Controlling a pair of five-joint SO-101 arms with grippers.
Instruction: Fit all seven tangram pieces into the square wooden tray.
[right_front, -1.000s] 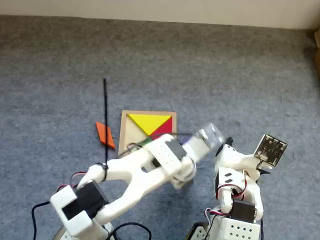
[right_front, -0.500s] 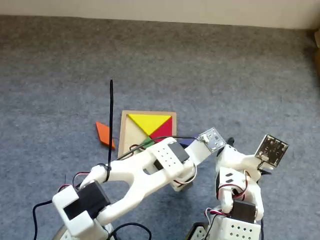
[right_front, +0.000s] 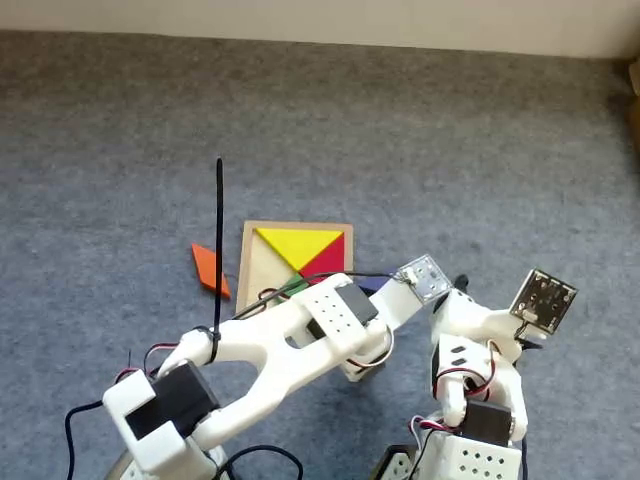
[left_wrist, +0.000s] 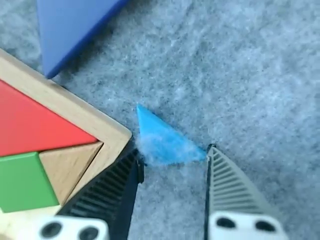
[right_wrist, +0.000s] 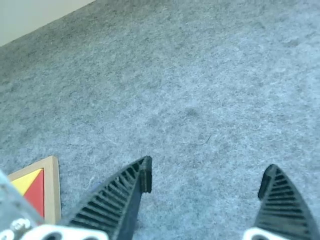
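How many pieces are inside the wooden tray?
3: yellow triangle at the far edge, red triangle beside it, green piece next to the red. The left arm may hide more.

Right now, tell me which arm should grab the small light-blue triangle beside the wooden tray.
Left. The left claw, open, straddles the small light-blue triangle; the right claw hangs over bare grey carpet.

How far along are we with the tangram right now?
Done: yellow triangle, red triangle and green piece sit in the tray. In hand: the left gripper, open, straddles the light blue triangle on the carpet by the tray's corner, not yet gripped. Remaining: that one, the dark blue triangle and the orange parallelogram, all outside.
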